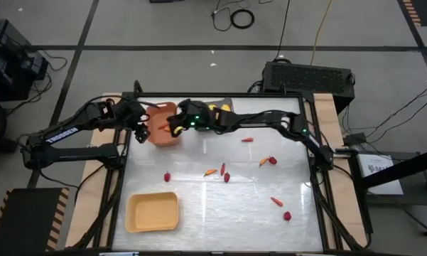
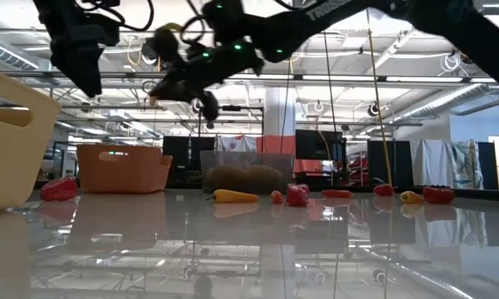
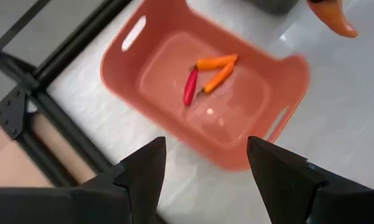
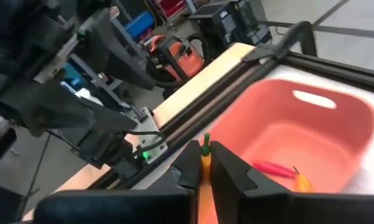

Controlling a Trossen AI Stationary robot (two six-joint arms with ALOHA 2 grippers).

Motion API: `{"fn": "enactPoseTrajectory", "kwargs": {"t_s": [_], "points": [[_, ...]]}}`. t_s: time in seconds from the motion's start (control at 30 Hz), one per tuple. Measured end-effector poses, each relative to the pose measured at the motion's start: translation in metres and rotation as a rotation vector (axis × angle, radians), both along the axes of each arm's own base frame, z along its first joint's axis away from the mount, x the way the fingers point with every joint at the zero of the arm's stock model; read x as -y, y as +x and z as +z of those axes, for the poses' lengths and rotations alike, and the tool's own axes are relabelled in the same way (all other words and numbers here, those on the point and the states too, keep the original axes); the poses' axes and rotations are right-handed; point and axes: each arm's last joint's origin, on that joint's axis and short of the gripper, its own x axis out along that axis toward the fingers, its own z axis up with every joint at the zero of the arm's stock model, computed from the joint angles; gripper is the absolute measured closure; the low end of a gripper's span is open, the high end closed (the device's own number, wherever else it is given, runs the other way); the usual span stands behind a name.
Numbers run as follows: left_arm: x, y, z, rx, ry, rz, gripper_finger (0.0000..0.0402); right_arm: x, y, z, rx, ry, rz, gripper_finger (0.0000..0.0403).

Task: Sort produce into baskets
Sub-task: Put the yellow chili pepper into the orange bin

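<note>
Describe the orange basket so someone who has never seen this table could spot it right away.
Start at the table's far edge, on the left arm's side. The orange basket sits there under both end effectors, beside a dark grey bin. Unlike the pale yellow basket at the near edge, it is salmon-orange and holds chili peppers.

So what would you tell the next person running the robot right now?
Right pincer: shut on an orange chili pepper, held above the orange basket.
Left pincer: open, holding nothing, over the same basket's edge.
Done: three thin pieces already lie in the orange basket.
The yellow basket at the near left looks empty. A grey basket sits at the back with something in it.
Left: drop the orange chili pepper, then sort the loose pieces scattered across the table.
</note>
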Motion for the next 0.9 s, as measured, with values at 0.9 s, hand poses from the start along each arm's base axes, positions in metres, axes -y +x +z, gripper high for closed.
{"fn": "enactPoseTrajectory", "kwargs": {"t_s": [0.9], "points": [[0.012,-0.024,0.006,-0.003,0.034,-0.037,0.0169,-0.014,0.012,0.015,-0.262,0.036,0.113,0.0269]]}}
